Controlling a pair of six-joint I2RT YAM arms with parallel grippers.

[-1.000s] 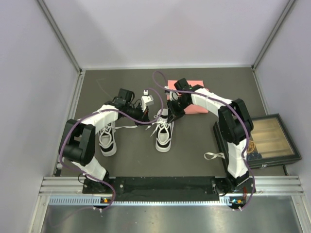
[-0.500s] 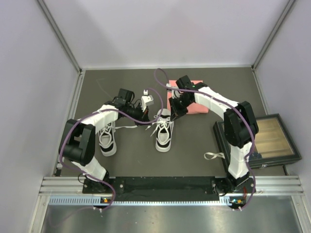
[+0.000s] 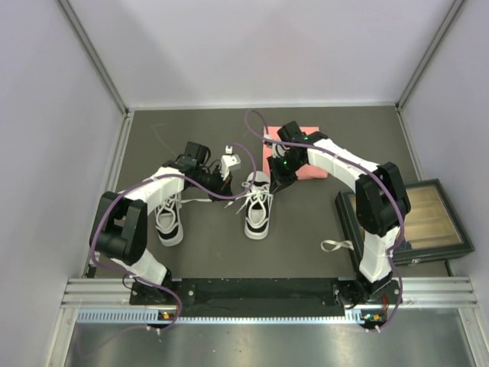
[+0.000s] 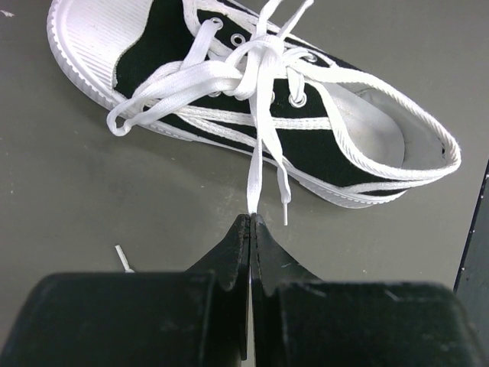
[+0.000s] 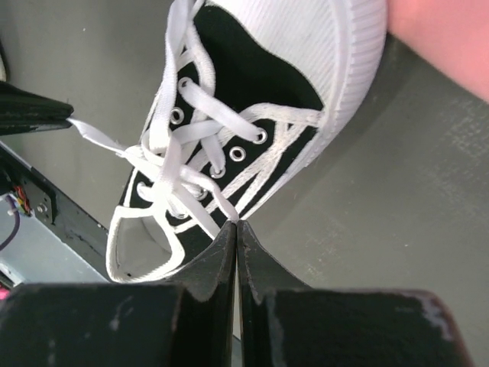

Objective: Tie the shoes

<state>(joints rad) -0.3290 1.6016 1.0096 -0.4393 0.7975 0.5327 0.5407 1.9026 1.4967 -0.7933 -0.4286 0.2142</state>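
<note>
Shoe-tying, mid-stage: left tool [image 4: 250,220] and right tool [image 5: 235,226] each clenched on a lace [image 4: 258,164] of 1 shoe [image 4: 336,145]. Its knot looks only part-drawn; the 2nd shoe [image 3: 168,218] apparently remains.

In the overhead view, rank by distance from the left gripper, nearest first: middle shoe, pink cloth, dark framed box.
From the left gripper:
1. middle shoe, just to its right, its lace pinched.
2. pink cloth, farther right and back.
3. dark framed box, far right.
</note>
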